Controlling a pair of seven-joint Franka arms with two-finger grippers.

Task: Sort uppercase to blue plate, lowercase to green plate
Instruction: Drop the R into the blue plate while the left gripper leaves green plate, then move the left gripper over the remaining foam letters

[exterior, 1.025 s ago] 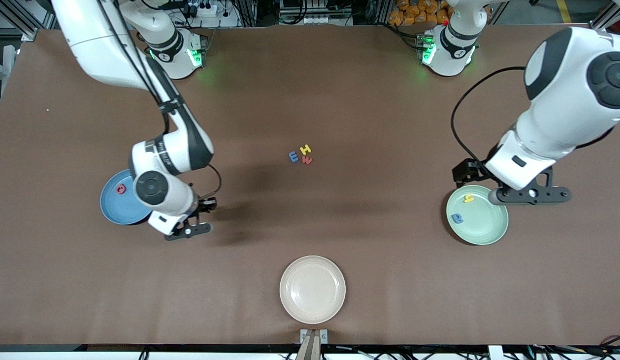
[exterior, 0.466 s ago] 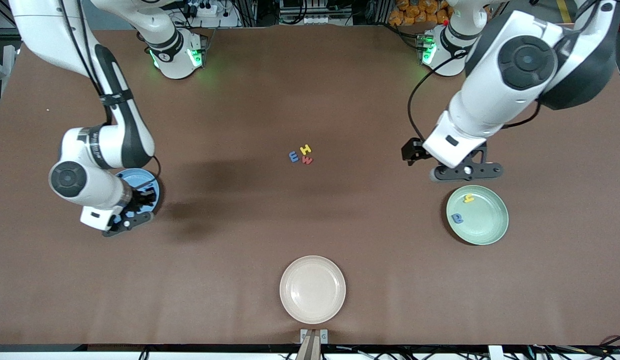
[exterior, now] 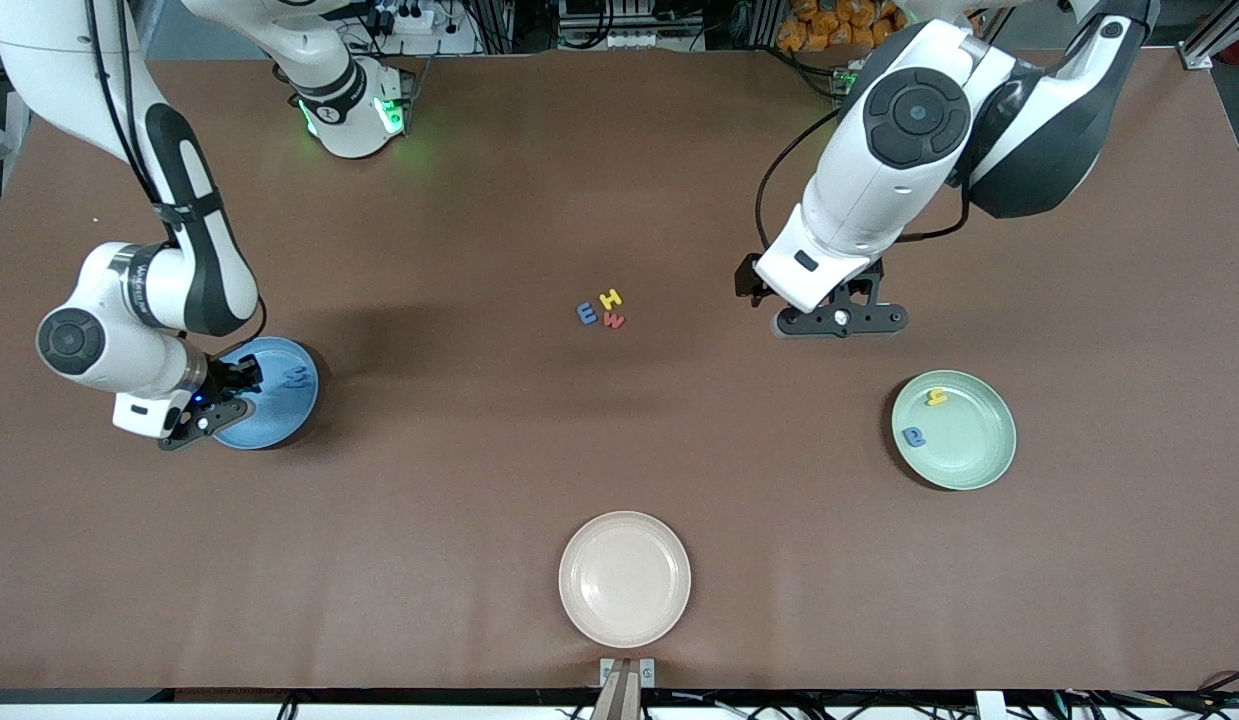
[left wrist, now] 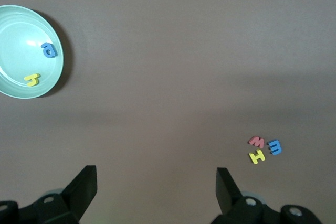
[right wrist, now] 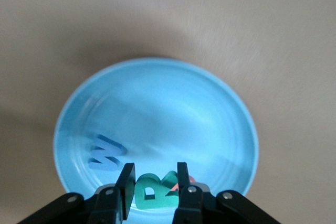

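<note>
My right gripper is shut on the green R, low over the blue plate. A blue W lies in that plate, and a bit of red Q shows past the R. The plate sits toward the right arm's end, with the right gripper over its rim. My left gripper hangs open over bare table, nothing between its fingers. The green plate holds a yellow h and a blue a. Mid-table lie a yellow H, blue E and red M.
A cream-white plate sits near the table's front edge, nearer the front camera than the letter cluster. Brown table lies between the cluster and each coloured plate.
The right arm has swung toward its end of the table, carrying the R over the blue plate. The left arm has left the green plate and moved toward the table's middle.
</note>
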